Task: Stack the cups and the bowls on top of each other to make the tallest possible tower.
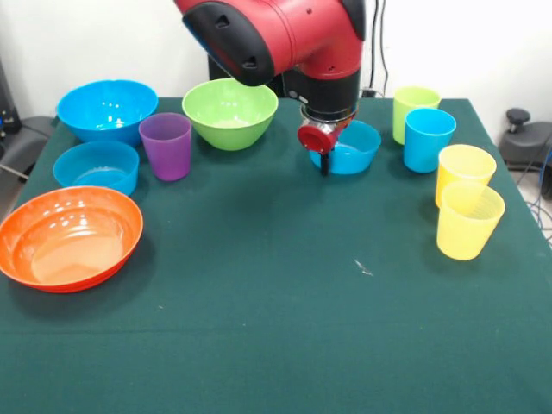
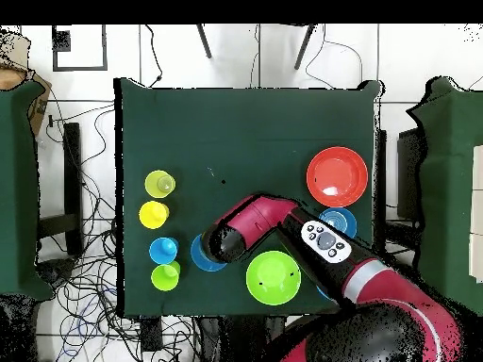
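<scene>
My gripper (image 1: 325, 160) hangs at the near left rim of a small blue bowl (image 1: 354, 148) that sits on the green table. In the overhead view this bowl (image 2: 198, 256) is half covered by my arm. The purple cup (image 1: 166, 145), lime green bowl (image 1: 230, 112), large blue bowl (image 1: 108, 108), second small blue bowl (image 1: 97, 168) and wide orange bowl (image 1: 69, 237) stand apart on the left. The lime green cup (image 1: 412, 108), blue cup (image 1: 429, 138) and two yellow cups (image 1: 466, 171) (image 1: 468, 222) stand on the right. Nothing is stacked.
In the overhead view, the orange bowl (image 2: 337, 176) and the four cups (image 2: 159, 184) lie on opposite sides of the table (image 2: 245, 123). My arm (image 2: 321, 240) covers the purple cup and the large blue bowl there. Cables lie on the floor around the table.
</scene>
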### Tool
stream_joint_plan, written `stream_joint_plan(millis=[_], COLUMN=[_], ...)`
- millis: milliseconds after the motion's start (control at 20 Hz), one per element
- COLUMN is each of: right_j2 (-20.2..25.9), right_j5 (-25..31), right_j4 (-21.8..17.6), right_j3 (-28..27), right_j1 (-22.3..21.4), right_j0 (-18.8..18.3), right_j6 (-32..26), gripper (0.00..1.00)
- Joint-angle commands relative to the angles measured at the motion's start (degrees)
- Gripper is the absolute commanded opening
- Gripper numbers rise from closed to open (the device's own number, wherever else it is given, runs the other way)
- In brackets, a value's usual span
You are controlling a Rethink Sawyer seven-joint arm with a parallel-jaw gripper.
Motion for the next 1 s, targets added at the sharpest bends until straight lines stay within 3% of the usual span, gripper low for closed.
stream_joint_plan(millis=[50, 1000], right_j2=[1.6, 0.5], right_j5=[6.2, 6.3], right_j4=[-0.8, -2.8], right_j3=[-8.2, -16.8], right_j1=[0.7, 4.8], right_j0=[-1.0, -2.8], right_j6=[-23.0, -32.6], gripper=[0.00, 0.00])
